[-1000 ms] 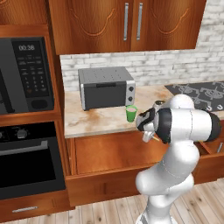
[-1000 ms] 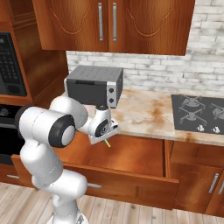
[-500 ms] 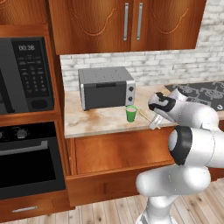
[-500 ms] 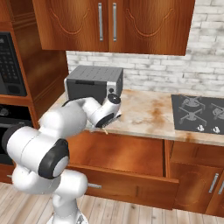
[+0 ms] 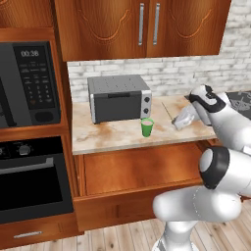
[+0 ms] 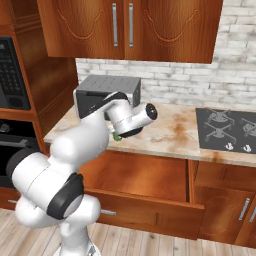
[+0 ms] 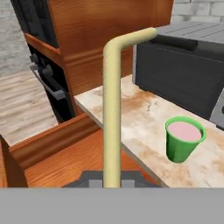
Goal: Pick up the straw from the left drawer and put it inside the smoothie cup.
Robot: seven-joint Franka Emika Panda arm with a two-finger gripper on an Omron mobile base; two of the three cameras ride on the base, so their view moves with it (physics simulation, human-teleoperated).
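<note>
In the hand view my gripper (image 7: 112,181) is shut on the straw (image 7: 111,109), a pale yellow stick that rises from between the fingers with its bent tip at the top. The smoothie cup (image 7: 183,140), green with pink contents, stands on the counter to the right of the straw, apart from it. In the left base view the gripper (image 5: 177,122) hovers over the counter right of the cup (image 5: 147,127), and the straw (image 5: 168,112) shows as a thin line. The left drawer (image 5: 142,169) is pulled open below. In the right base view my arm hides most of the cup (image 6: 116,136).
A grey toaster oven (image 5: 120,98) stands on the counter behind the cup. A black stovetop (image 6: 227,130) lies at the counter's right end. A wall oven and microwave (image 5: 29,83) fill the tall unit on the left. Upper cabinets (image 5: 147,27) hang overhead.
My arm has swung up from the counter's front edge and further back and right over the counter, carrying the straw. The cup and drawer have stayed put.
</note>
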